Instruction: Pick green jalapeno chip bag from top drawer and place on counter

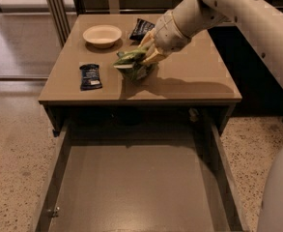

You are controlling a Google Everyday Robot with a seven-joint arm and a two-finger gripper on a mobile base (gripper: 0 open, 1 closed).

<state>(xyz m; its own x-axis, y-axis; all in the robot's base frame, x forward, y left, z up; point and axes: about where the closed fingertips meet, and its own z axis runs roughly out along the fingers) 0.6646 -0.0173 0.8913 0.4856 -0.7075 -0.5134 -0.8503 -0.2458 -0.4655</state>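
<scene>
The green jalapeno chip bag [133,65] is on or just above the counter [189,81], left of its middle. My gripper [142,56] is shut on the bag's top, reaching in from the upper right. The top drawer [131,187] is pulled out below the counter's front edge, and its flat bottom is bare.
A cream bowl [102,35] stands at the counter's back left. A dark navy chip bag [142,29] lies at the back behind my gripper. A small dark blue bar wrapper [90,76] lies at the front left. My white arm spans the upper right.
</scene>
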